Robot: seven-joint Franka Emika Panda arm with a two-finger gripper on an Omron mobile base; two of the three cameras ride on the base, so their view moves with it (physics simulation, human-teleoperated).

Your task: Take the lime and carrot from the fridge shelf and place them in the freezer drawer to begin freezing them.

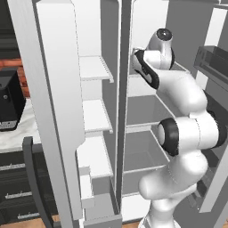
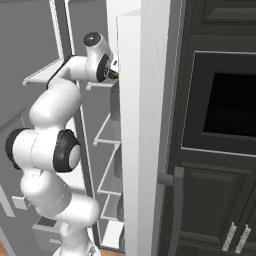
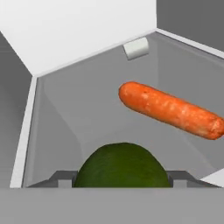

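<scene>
The dark green lime (image 3: 122, 164) sits low in the hand view, right between my two finger tips, and my gripper (image 3: 122, 180) is shut on it. Beyond it the orange carrot (image 3: 168, 109) lies slantwise on the pale grey fridge shelf (image 3: 83, 109), apart from the lime. My arm reaches up into the right fridge compartment, with the hand (image 2: 111, 71) at upper-shelf height and partly behind the door edge. The pale grey freezer drawer (image 1: 101, 213) stands pulled out at the foot of the left compartment, far below the hand.
A small white lump (image 3: 136, 47) rests at the back of the shelf. A vertical divider (image 1: 121, 98) separates the two compartments. Open doors with bins (image 1: 213, 62) flank the arm. Black cabinets and an oven (image 2: 225, 100) stand to the right.
</scene>
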